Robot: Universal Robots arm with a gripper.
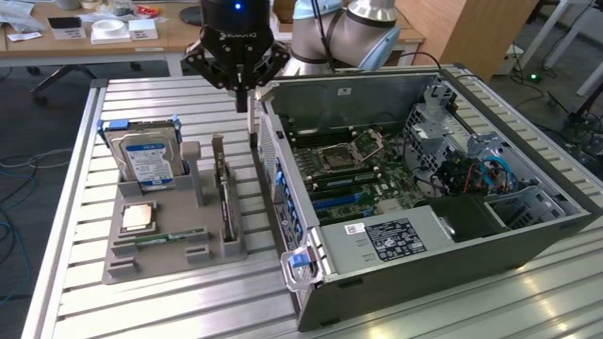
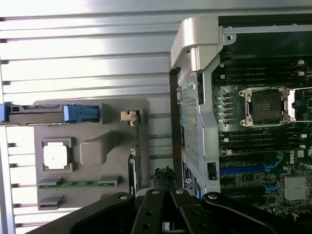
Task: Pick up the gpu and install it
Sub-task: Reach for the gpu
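1. Hovering over the slatted table (image 1: 141,304), our gripper (image 1: 242,104) has its fingers pressed together, grasping nothing.
2. We locate the gpu (image 1: 224,194) nearby, standing on edge in the grey holder (image 1: 155,267), beside the hard drive (image 1: 146,159).
3. We note the open computer case (image 1: 424,254) just beside the holder.

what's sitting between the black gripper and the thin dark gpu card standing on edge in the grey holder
Nothing visible. The black gripper hangs in open air above the far end of the thin dark gpu card in the grey holder. The grey metal computer case stands alongside, toward the exterior view's right.
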